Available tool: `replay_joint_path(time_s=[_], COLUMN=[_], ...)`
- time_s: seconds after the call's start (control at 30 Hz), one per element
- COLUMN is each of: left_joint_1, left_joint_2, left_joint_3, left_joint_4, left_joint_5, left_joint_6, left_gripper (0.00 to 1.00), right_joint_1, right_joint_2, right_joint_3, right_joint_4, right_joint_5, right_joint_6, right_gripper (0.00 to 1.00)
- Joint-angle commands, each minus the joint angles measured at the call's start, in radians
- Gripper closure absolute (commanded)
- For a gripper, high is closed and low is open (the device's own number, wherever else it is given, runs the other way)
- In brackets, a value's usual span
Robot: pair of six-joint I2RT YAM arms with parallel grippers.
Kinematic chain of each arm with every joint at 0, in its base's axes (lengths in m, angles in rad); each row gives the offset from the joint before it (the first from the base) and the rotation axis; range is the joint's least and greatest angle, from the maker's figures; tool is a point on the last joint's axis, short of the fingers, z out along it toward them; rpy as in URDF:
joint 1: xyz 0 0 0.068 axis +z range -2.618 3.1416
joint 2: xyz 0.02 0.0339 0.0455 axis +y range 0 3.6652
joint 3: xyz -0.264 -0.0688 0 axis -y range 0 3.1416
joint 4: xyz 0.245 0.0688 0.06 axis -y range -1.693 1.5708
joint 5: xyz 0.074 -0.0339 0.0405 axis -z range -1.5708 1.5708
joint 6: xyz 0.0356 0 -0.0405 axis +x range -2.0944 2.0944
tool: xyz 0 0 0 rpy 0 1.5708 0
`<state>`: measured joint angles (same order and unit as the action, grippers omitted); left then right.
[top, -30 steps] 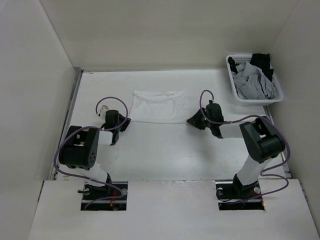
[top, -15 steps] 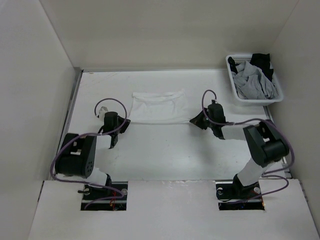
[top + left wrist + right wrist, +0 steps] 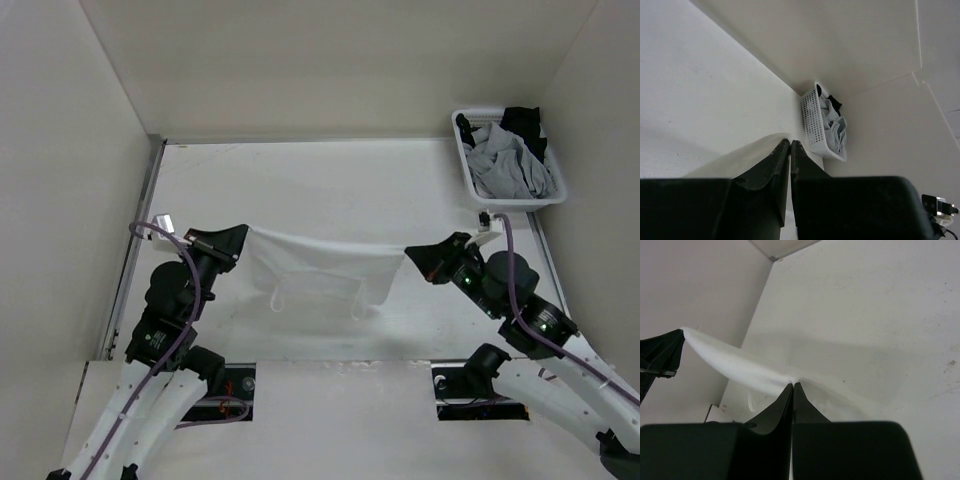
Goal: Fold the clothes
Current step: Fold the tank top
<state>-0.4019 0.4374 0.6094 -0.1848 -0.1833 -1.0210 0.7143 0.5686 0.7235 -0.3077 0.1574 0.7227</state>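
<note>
Clothes [image 3: 320,272] are up off the table [image 3: 300,180] now, stretched between your left gripper [image 3: 243,236] and right gripper [image 3: 410,254]. Both are clamped on its top corners. A second ago it lay flat farther back. Top view shows two dangling straps [image 3: 278,298], left wrist shows the basket [image 3: 812,122].

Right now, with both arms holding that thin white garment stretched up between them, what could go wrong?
1. The left gripper and right gripper each pinch only a corner of the thin white garment. Pulling further apart could slip the fabric out of the shut jaws.
2. The two narrow strap loops hang below the cloth. They may tuck underneath or bunch when it is laid on the white table, spoiling the fold.
</note>
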Motion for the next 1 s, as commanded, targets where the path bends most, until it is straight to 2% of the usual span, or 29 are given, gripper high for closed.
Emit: replay_joint_path(time_s=[0.0, 0.13, 0.33, 0.43, 0.6, 0.77, 0.97], left_joint_1=[-0.044, -0.058, 0.050, 0.090, 0.125, 0.139, 0.125], left_joint_2=[0.003, 0.096, 0.444, 0.657, 0.911, 0.959, 0.841], left_joint_3=[0.027, 0.000, -0.019, 0.025, 0.137, 0.170, 0.026], left_joint_4=[-0.216, -0.164, 0.105, 0.227, 0.364, 0.426, 0.461], left_joint_5=[-0.070, -0.091, -0.027, -0.024, -0.016, 0.013, 0.034], left_joint_6=[0.010, 0.013, 0.061, 0.084, 0.081, 0.078, 0.073], left_gripper=[1.00, 1.00, 1.00, 1.00, 1.00, 0.99, 0.99], right_joint_1=[0.069, 0.055, -0.192, -0.270, -0.364, -0.404, -0.393], right_joint_2=[0.000, 0.117, 0.495, 0.718, 0.982, 1.010, 0.893], right_joint_3=[0.053, 0.039, 0.013, 0.091, 0.284, 0.304, 0.141], right_joint_4=[-0.238, -0.121, 0.240, 0.361, 0.395, 0.397, 0.424], right_joint_5=[0.146, 0.120, -0.123, -0.223, -0.280, -0.289, -0.272], right_joint_6=[0.004, -0.026, -0.040, -0.032, -0.040, -0.037, -0.039], right_gripper=[1.00, 1.00, 0.99, 0.99, 0.99, 0.99, 0.99])
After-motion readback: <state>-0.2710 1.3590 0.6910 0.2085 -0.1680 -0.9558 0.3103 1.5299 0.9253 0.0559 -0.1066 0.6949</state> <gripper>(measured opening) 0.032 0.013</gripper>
